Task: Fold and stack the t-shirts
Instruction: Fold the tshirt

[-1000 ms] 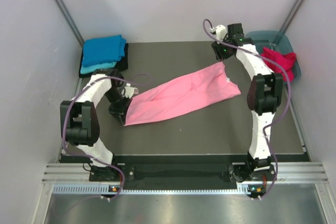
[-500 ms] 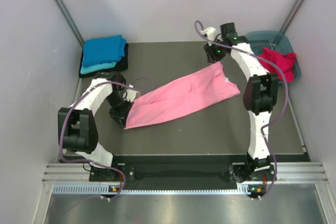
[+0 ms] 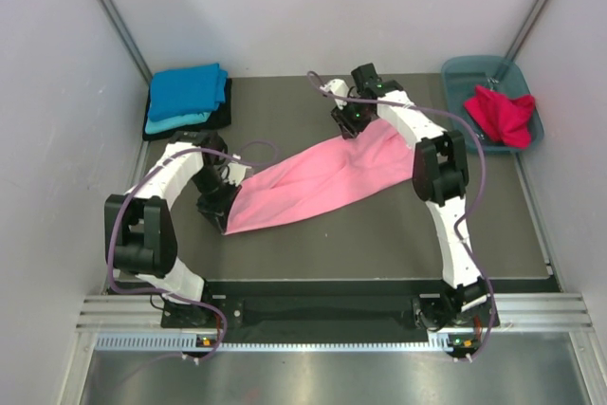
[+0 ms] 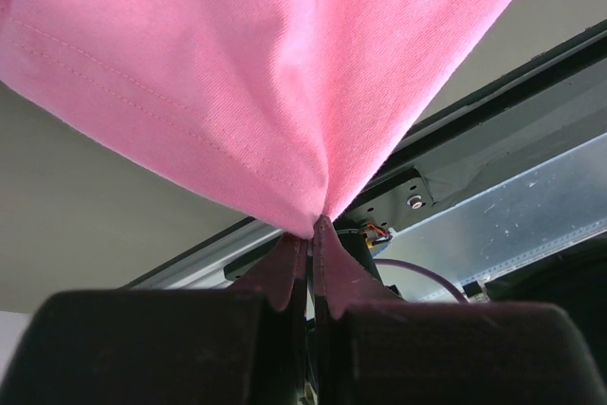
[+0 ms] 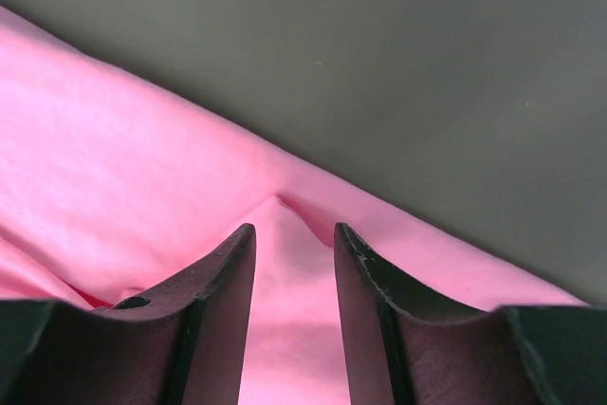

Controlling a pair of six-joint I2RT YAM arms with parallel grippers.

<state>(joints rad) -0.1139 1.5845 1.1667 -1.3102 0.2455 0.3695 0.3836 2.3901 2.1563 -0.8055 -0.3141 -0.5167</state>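
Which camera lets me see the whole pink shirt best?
The top camera. It shows the whole pink shirt, end to end. The left wrist camera shows only a corner pinched in the shut left tool. The right wrist camera shows only a small patch bunched between the fingers of the right tool.

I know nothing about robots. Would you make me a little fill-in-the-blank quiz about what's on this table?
The left gripper pinches the stretched shirt, coloured ___.
The crumpled shirt in the tub is ___.
The folded stack sits in the far ___ corner of the table.
Missing words: pink; red; left.
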